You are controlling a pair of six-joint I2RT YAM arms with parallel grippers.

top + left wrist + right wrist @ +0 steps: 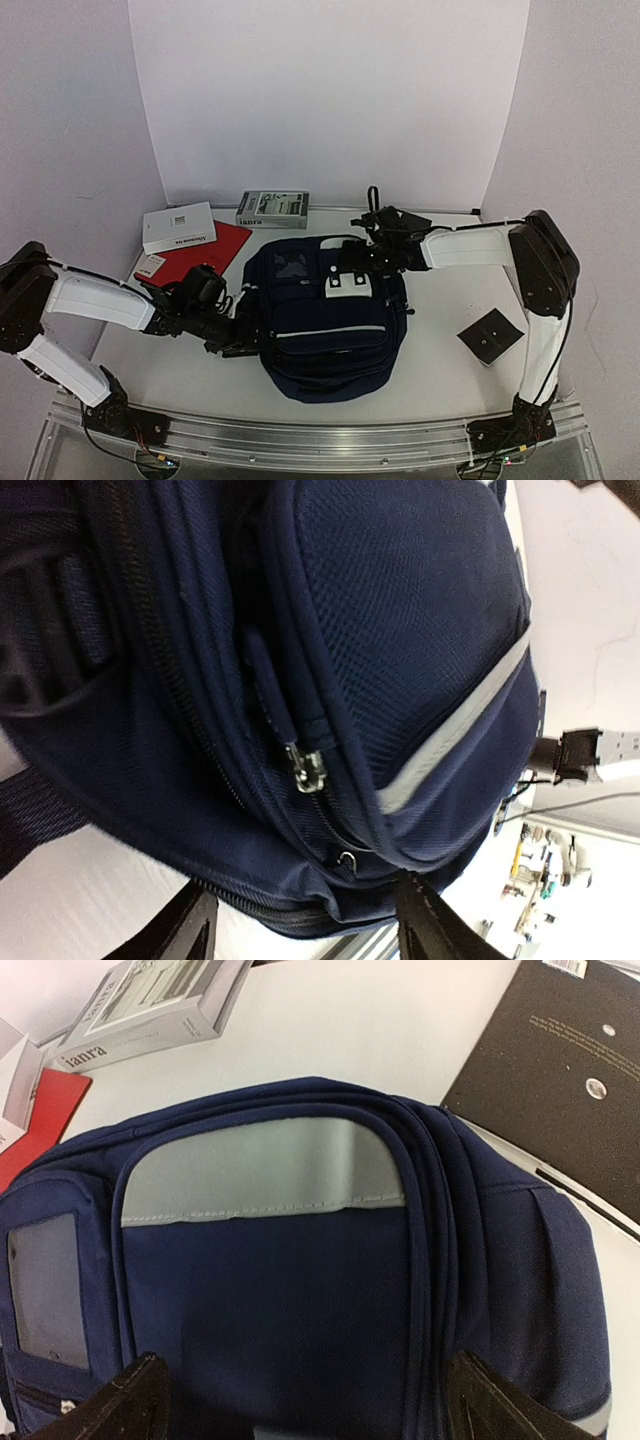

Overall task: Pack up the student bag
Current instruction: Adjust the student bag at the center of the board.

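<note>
Student bag [325,335] lies flat at the centre of the table [440,375], front face up, handle end toward 6 o'clock, base toward 12 o'clock. Left gripper [233,338] sits low against the bag's 9 o'clock side. The wrist view shows its 2 fingers [185,930] standing moderately apart, aimed at the side seam, with nothing pinched between them. A metal zipper pull [308,770] hangs on the side zip just ahead of them, and the grey stripe [455,730] runs off toward 1 o'clock in that view. Right gripper [352,262] reaches in from 3 o'clock and hovers over the bag's 12 o'clock end. Its 2 fingers [125,1405] are spread wide either side of the navy panel below the light grey patch [265,1175] and hold nothing. Contact with the fabric cannot be told. Off the bag: grey book [272,208] at 12 o'clock; white book [178,228] partly overlapping a red folder [215,250] at 10 to 11 o'clock; black square card [490,335] at 3 o'clock, well apart.
</note>
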